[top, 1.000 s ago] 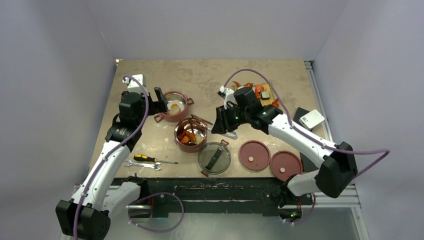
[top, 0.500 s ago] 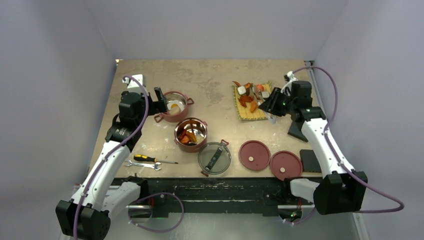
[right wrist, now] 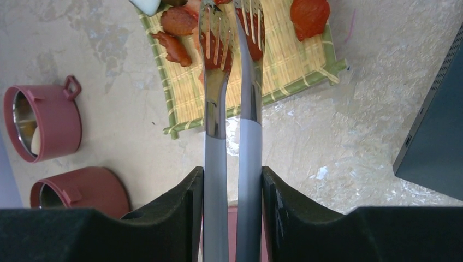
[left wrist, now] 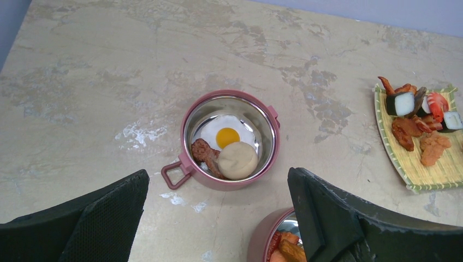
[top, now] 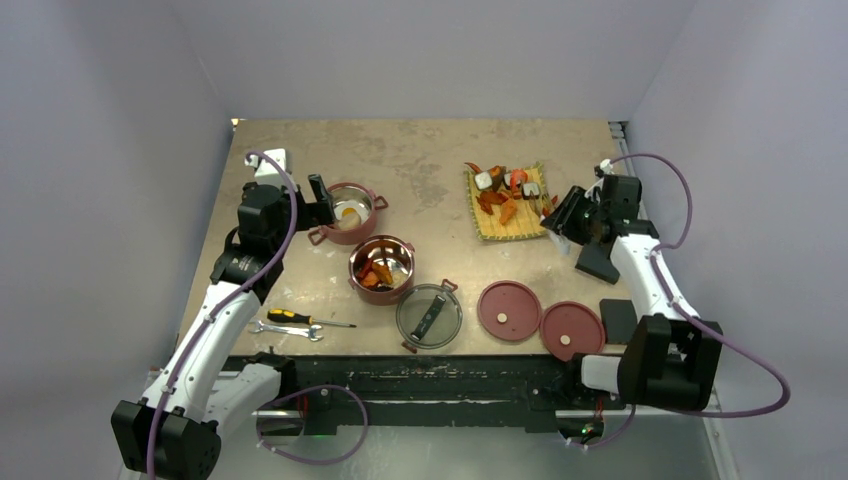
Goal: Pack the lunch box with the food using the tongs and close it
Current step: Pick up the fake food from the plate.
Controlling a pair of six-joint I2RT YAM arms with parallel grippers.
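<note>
Currently, the tongs are clenched between the pads of the right gripper, at the middle right of the overhead view. The grip is taken partway along the two thin arms, so that a squeeze is passed on to the forked tips. The tips are held over the red pieces on the woven mat, at the top of the wrist view; whether a piece is pinched cannot be told.

The left gripper is spread wide and nothing is grasped. It is positioned idle high above the table, well clear of the far bowl. An egg, a bun and a brown piece are noted inside. The near bowl is partly filled.

The dark lid and two red lids are laid aside along the lower centre, so both bowls are open for loading.
</note>
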